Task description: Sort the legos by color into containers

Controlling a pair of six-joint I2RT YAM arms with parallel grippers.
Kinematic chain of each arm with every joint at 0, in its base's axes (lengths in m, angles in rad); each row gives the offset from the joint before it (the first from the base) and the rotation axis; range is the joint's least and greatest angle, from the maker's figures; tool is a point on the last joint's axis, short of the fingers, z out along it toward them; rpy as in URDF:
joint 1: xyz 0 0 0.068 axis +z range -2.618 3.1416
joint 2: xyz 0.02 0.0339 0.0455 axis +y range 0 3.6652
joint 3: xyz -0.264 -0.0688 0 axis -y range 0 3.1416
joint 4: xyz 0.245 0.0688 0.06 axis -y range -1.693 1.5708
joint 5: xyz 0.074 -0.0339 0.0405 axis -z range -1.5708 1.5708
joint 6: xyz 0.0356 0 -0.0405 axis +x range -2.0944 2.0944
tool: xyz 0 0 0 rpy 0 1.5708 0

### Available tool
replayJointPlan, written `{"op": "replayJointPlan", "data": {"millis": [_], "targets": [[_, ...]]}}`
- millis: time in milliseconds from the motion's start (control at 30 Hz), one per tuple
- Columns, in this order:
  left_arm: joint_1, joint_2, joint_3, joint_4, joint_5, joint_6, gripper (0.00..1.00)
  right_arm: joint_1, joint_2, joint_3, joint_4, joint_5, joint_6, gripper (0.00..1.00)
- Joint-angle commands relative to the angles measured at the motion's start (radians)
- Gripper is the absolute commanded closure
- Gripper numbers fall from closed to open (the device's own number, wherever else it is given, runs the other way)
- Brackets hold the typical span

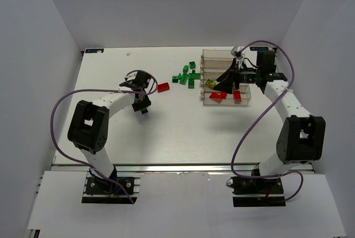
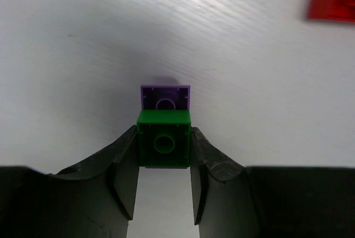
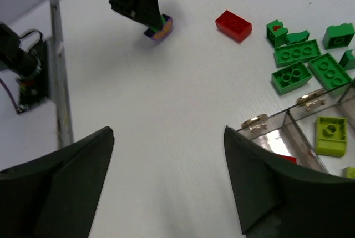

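My left gripper (image 1: 143,106) is low over the table at centre left. In the left wrist view its fingers (image 2: 123,166) press both sides of a dark green lego (image 2: 164,143), and a purple lego (image 2: 165,97) shows just beyond it. My right gripper (image 1: 224,85) hangs open over the clear containers (image 1: 217,56) with nothing between its fingers (image 3: 252,160). Red legos (image 1: 216,97) lie in the nearest bin and a yellow-green one (image 3: 331,135) in the bin beside it. Several loose green legos (image 1: 188,76) and one red lego (image 1: 163,87) lie on the table left of the containers.
White walls close in the table on the left, right and back. The right arm's purple cable (image 1: 244,132) loops over the table's right side. A metal rail (image 1: 183,167) runs along the near edge.
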Motion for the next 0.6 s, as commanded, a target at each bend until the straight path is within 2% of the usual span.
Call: {"op": "replayJointPlan", "data": {"millis": [0, 33, 67, 133, 167, 200, 300, 333, 367, 433, 467, 500, 567], "targets": [[0.003, -0.154, -0.014, 0.136, 0.166, 0.020, 1.00, -0.001, -0.004, 0.031, -0.065, -0.027, -0.019, 0.11], [0.003, -0.185, -0.061, 0.188, 0.227, 0.023, 1.00, 0.005, 0.006, 0.034, -0.090, -0.028, -0.019, 0.11], [0.003, -0.216, -0.092, 0.243, 0.355, 0.012, 1.00, 0.009, 0.011, 0.038, -0.113, -0.048, -0.017, 0.11], [0.003, -0.303, -0.203, 0.458, 0.493, -0.023, 1.00, 0.021, 0.031, 0.035, -0.155, -0.076, 0.016, 0.10], [0.000, -0.328, -0.247, 0.544, 0.618, -0.047, 1.00, 0.025, 0.039, 0.037, -0.165, -0.122, 0.030, 0.11], [-0.003, -0.348, -0.288, 0.721, 0.663, -0.076, 1.00, 0.039, 0.051, 0.046, -0.178, -0.152, 0.041, 0.11], [-0.031, -0.386, -0.410, 1.005, 0.784, -0.152, 1.00, 0.062, 0.115, 0.104, -0.325, -0.249, 0.009, 0.11], [-0.043, -0.383, -0.422, 1.043, 0.798, -0.156, 1.00, 0.084, 0.155, 0.161, -0.370, -0.271, -0.006, 0.11], [-0.072, -0.377, -0.433, 1.074, 0.812, -0.153, 1.00, 0.096, 0.175, 0.195, -0.489, -0.304, -0.070, 0.11], [-0.101, -0.362, -0.434, 1.150, 0.831, -0.152, 1.00, 0.139, 0.241, 0.302, -0.629, -0.340, -0.175, 0.15], [-0.133, -0.340, -0.433, 1.176, 0.838, -0.155, 1.00, 0.156, 0.264, 0.340, -0.794, -0.353, -0.307, 0.18], [-0.147, -0.330, -0.425, 1.219, 0.843, -0.155, 1.00, 0.186, 0.287, 0.374, -0.863, -0.360, -0.359, 0.26], [-0.181, -0.299, -0.405, 1.268, 0.849, -0.156, 1.00, 0.209, 0.356, 0.454, -1.029, -0.387, -0.478, 0.35]]}}
